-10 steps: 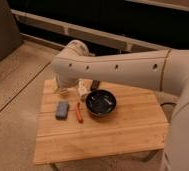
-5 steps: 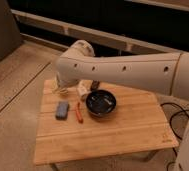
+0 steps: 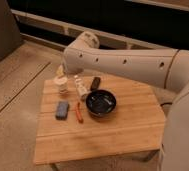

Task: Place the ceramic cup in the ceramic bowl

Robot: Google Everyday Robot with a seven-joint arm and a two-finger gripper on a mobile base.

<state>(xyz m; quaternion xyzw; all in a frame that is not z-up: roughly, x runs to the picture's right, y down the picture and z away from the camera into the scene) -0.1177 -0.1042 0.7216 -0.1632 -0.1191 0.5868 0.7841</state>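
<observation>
Six items on one wooden table (image 3: 113, 135), one robot arm (image 3: 128, 62) reaching in from 3 o'clock.

1. Ceramic bowl (image 3: 101, 103): round, glossy black, upright, near the table's middle, no cup inside.
2. Ceramic cup (image 3: 62, 86): small, cream-white, upright, at 10 o'clock from the bowl, near the table's far-left corner, well apart from the bowl.
3. White bottle (image 3: 80, 86): slim, marked, between cup and bowl, just beside the bowl's rim at 11 o'clock.
4. Dark oblong object (image 3: 95, 83): at 12 o'clock from the bowl, close to its rim.
5. Blue-grey block (image 3: 62, 109): flat, at 9 o'clock from the bowl, at 6 o'clock from the cup.
6. Red-orange stick (image 3: 79, 112): between block and bowl.

Gripper (image 3: 61, 72): pointing down at the cup's top, well above its rim; it does not grip the cup; whether it stands spread cannot be told.
</observation>
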